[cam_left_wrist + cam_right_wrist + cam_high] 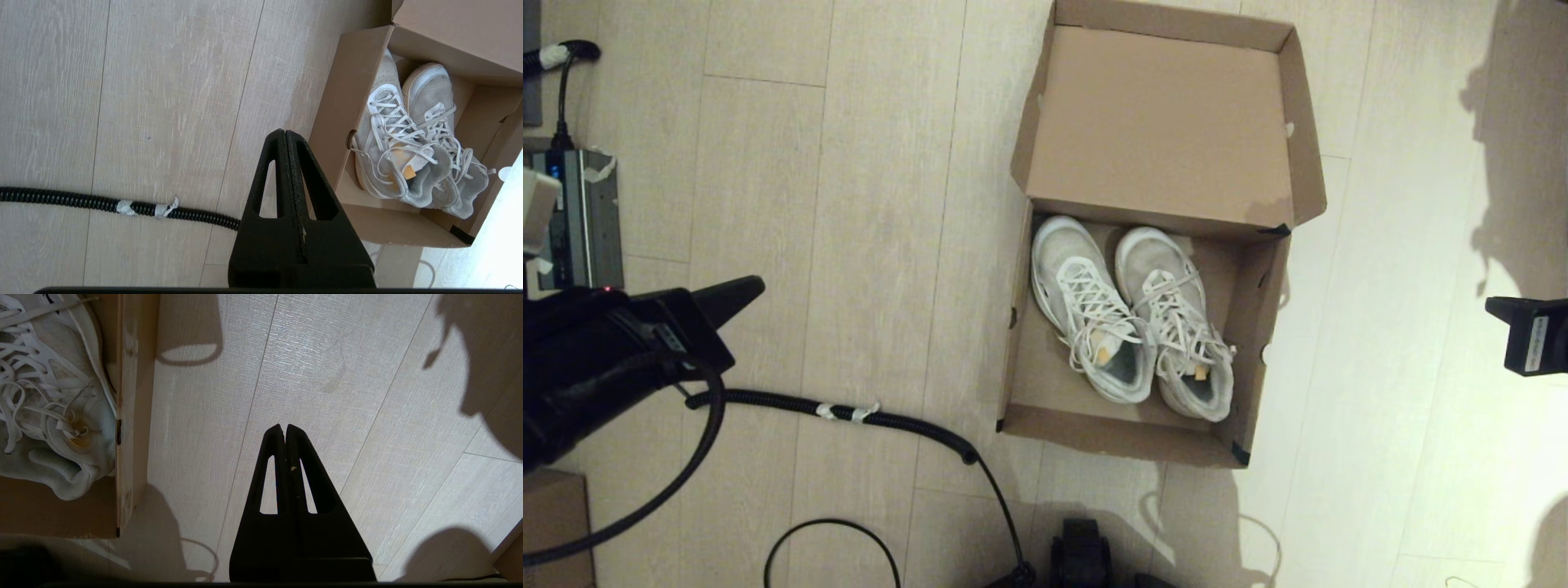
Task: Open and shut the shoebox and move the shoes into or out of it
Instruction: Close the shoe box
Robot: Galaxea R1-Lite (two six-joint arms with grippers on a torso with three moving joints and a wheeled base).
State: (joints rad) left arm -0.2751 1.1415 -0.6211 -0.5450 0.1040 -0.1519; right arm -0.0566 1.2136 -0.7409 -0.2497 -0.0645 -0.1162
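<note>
The brown cardboard shoebox stands open on the floor, its hinged lid folded back on the far side. Both white sneakers lie side by side inside it, toes toward the lid, yellow-orange tags showing; they also show in the left wrist view as the shoes and partly in the right wrist view. My left gripper hovers shut and empty over the floor left of the box. My right gripper is shut and empty over bare floor right of the box wall.
A black corrugated cable with white tape runs across the floor toward the box's near left corner. A grey device sits at the far left, a smaller brown carton at the near left. My right arm's body shows at the right edge.
</note>
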